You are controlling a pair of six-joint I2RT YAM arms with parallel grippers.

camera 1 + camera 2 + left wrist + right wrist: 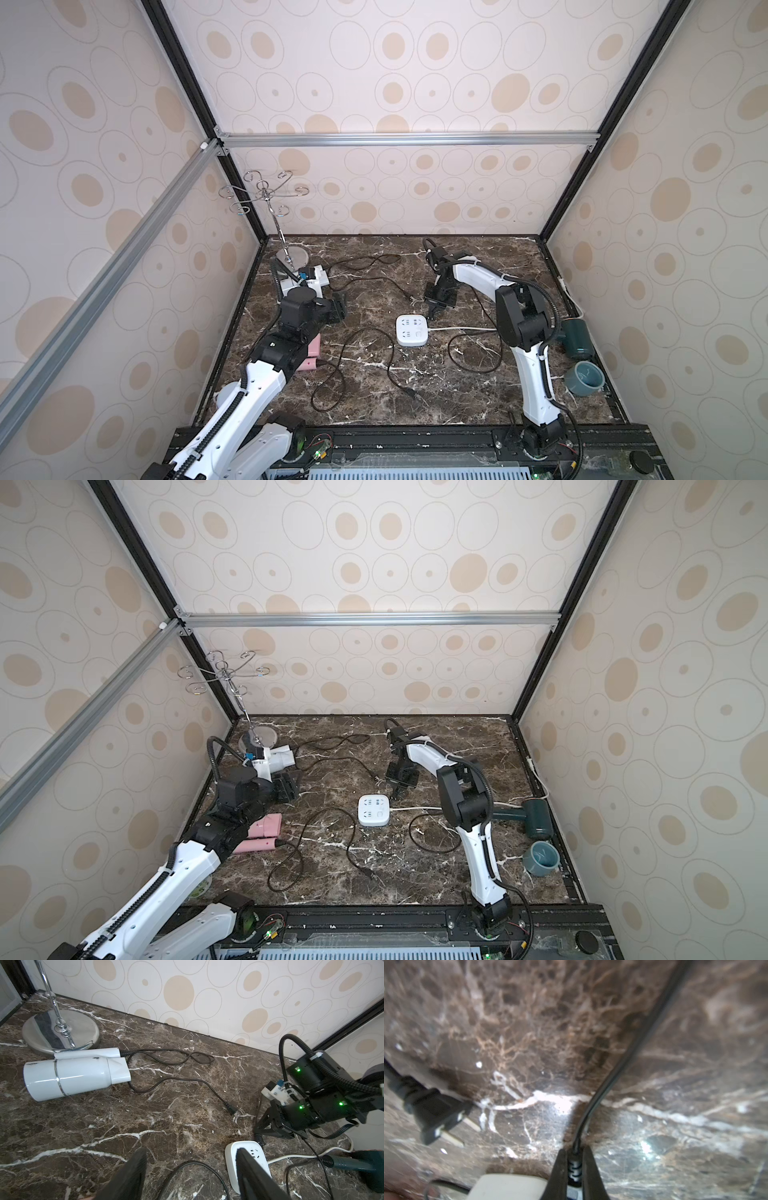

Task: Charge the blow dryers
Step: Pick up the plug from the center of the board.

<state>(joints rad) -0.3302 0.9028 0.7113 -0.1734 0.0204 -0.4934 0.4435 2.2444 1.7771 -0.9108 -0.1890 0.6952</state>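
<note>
Three blow dryers lie on the marble. The white one (309, 280) (68, 1076) is at the back left, its plug (409, 297) (438, 1118) loose on the stone. The pink one (264, 833) sits half under my left arm. The dark green one (536, 816) is at the right wall. My right gripper (575, 1150) (434, 313) is shut on a black plug's ribbed neck, just beyond the white power strip (412, 330) (506, 1186). That plug's cord (623, 1059) trails away to the right. My left gripper (190, 1152) (340, 307) hangs open over bare stone near the white dryer.
A chrome hook stand (291, 257) occupies the back left corner. A teal-grey cup (584, 378) lies at the right edge. Black cords loop across the middle, one ending in a plug (411, 392) near the front. The strip's white cable (461, 329) runs right.
</note>
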